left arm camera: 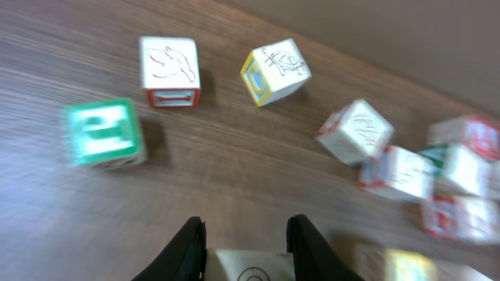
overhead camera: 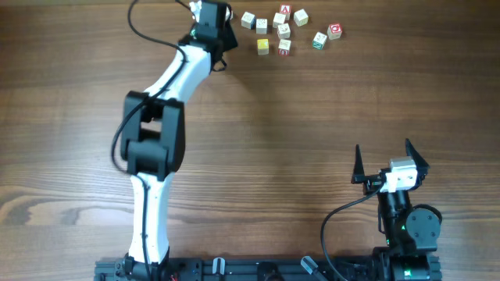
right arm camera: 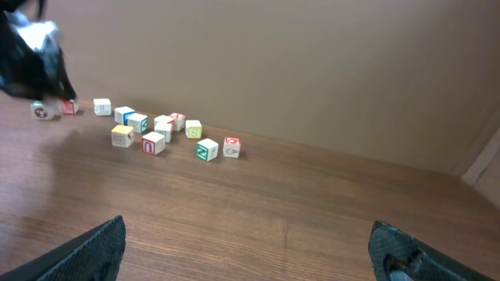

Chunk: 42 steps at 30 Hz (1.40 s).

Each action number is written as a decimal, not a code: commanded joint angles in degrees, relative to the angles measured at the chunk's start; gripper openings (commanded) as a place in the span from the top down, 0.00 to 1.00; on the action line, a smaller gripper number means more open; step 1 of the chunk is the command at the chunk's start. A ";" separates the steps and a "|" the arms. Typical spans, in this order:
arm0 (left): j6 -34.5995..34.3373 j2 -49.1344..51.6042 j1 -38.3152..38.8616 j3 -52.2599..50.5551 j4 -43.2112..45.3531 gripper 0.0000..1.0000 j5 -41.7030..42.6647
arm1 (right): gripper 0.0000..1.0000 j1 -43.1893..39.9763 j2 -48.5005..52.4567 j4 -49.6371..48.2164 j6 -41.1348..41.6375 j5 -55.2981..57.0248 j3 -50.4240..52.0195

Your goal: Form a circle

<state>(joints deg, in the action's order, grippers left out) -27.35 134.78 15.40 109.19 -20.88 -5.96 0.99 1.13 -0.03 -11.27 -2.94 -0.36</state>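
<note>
Left gripper [left arm camera: 248,238]: jaws pressed against both sides of a pale cube [left arm camera: 251,269], bottom centre of the left wrist view.
Right gripper [overhead camera: 383,154]: spread wide, empty, lower right.
Circle [overhead camera: 285,31]: loose, unfinished cluster of cubes, upper centre-right of the overhead view.

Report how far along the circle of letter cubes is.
Done: little. The small wooden letter cubes lie in a loose clump, no ring visible; the yellow-faced cube sits at its near edge. In hand: the left claw straddles a pale cube with a round mark; a firm grip is unclear. The right claw stands open, idle. Left: arranging nearly every cube.
</note>
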 commanded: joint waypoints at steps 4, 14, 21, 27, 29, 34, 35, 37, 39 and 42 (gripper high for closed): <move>-0.31 -22.67 2.21 0.35 -18.64 0.87 -0.13 | 0.00 0.11 -0.48 -0.09 -0.59 0.28 0.07; -4.83 -44.83 8.20 0.33 -42.82 0.92 -0.94 | 0.00 0.11 -0.48 -0.09 -0.59 0.28 0.07; -18.69 -43.54 11.96 -8.70 -48.46 0.94 -10.21 | 0.00 0.11 -0.48 -0.09 -0.59 0.28 0.07; -30.73 -42.64 13.64 -29.22 -29.07 0.95 -13.44 | 0.00 0.11 -0.48 -0.09 -0.61 0.28 0.07; -32.30 -42.05 13.64 -36.02 -20.61 0.95 -15.98 | 0.00 0.11 -0.48 -0.09 -0.59 0.28 0.07; -32.22 -37.20 13.86 -48.35 -0.59 0.94 -16.22 | 0.00 0.11 -0.48 -0.09 -0.59 0.28 0.07; -31.80 -35.69 13.86 -48.59 0.28 0.94 -16.24 | 0.00 0.11 -0.48 -0.09 -0.59 0.28 0.07; -31.39 -33.07 13.86 -48.59 2.05 0.94 -16.76 | 0.00 0.11 -0.48 -0.09 -0.59 0.28 0.07; -31.34 -30.80 13.86 -48.59 4.46 0.94 -17.99 | 0.00 0.11 -0.48 -0.09 -0.57 0.28 0.07; -31.36 -28.15 13.84 -48.59 6.93 0.94 -18.58 | 0.00 0.11 -0.48 -0.09 -0.59 0.28 0.07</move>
<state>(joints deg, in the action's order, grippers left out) -58.22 104.03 28.99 60.80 -15.46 -21.67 0.99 1.10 0.01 -11.27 -2.94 -0.36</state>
